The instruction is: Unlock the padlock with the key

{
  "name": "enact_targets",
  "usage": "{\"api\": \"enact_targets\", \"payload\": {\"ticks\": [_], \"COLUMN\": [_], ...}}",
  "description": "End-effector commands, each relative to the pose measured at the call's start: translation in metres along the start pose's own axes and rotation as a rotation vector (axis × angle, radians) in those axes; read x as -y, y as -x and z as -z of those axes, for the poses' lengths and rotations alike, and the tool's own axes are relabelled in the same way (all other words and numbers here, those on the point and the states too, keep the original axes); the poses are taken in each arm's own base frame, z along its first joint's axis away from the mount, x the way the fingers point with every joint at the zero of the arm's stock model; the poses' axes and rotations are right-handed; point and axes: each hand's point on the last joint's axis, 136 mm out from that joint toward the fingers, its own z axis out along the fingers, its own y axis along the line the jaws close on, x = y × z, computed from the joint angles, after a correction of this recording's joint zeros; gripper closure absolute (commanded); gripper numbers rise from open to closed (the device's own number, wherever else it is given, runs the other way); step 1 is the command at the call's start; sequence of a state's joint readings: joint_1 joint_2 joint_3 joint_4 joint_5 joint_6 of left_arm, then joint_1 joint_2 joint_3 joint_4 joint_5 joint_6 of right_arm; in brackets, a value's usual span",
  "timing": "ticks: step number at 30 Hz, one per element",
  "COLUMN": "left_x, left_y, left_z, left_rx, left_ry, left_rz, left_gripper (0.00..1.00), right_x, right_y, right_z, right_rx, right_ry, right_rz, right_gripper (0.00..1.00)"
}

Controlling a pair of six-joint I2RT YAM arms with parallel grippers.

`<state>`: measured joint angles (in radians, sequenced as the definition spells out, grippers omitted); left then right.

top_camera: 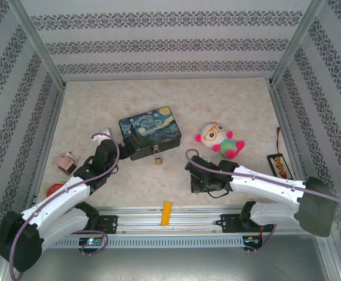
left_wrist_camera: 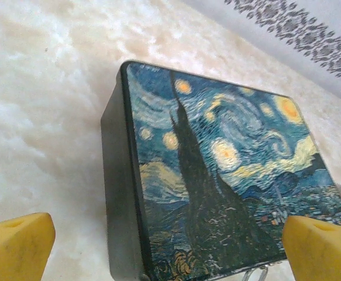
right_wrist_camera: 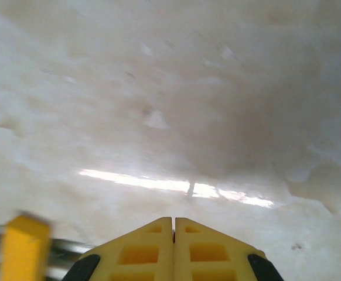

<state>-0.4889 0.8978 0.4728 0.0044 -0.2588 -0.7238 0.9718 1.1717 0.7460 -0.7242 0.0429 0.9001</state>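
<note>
The brass padlock [top_camera: 157,158] hangs from the front of the starry-night tin [top_camera: 152,131]. In the left wrist view the tin [left_wrist_camera: 229,170] lies across the middle, and a bit of silvery metal loop [left_wrist_camera: 256,273] peeks out at its lower edge. My left gripper [top_camera: 122,150] sits at the tin's near left corner, open, its yellow fingertips [left_wrist_camera: 18,246] wide apart over the tin's end [left_wrist_camera: 170,249]. My right gripper [top_camera: 192,177] hovers low over bare table, its jaws shut [right_wrist_camera: 174,220]. A short thin grey mark [right_wrist_camera: 191,188] lies ahead of it; I cannot tell whether that is the key.
A plush toy [top_camera: 218,139] lies right of the tin. An orange-yellow block [top_camera: 167,212] rests on the front rail and shows blurred [right_wrist_camera: 24,249]. A pink object [top_camera: 66,161] and a red disc [top_camera: 54,189] sit at the left. A black item [top_camera: 278,163] lies by the right wall.
</note>
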Motion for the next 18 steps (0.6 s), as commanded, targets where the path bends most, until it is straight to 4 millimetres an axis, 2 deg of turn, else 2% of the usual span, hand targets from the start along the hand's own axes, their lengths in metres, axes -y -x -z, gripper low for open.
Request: {"api": "enact_targets", "payload": {"ticks": [1, 4, 9, 15, 18], "left_x": [0.01, 0.024, 0.054, 0.073, 0.092], "left_y": [0.015, 0.02, 0.021, 0.024, 0.024], "left_z": [0.011, 0.023, 0.044, 0.06, 0.069], "left_rx": [0.061, 0.097, 0.135, 0.199, 0.232], "left_ry": [-0.067, -0.171, -0.377, -0.531, -0.652], "left_rz": [-0.088, -0.128, -0.189, -0.205, -0.235], "left_gripper": [0.01, 0.01, 0.01, 0.01, 0.01], "right_x": [-0.022, -0.038, -0.05, -0.065, -0.073], "right_y": [0.009, 0.026, 0.058, 0.088, 0.101], "right_z": [0.026, 0.051, 0.087, 0.119, 0.13], "right_rx": [-0.021, -0.01, 0.045, 0.099, 0.102], "right_ry": [0.124, 0.246, 0.378, 0.483, 0.54], "right_rz": [0.084, 0.09, 0.071, 0.035, 0.011], "right_gripper": [1.0, 1.0, 1.0, 1.0, 1.0]}}
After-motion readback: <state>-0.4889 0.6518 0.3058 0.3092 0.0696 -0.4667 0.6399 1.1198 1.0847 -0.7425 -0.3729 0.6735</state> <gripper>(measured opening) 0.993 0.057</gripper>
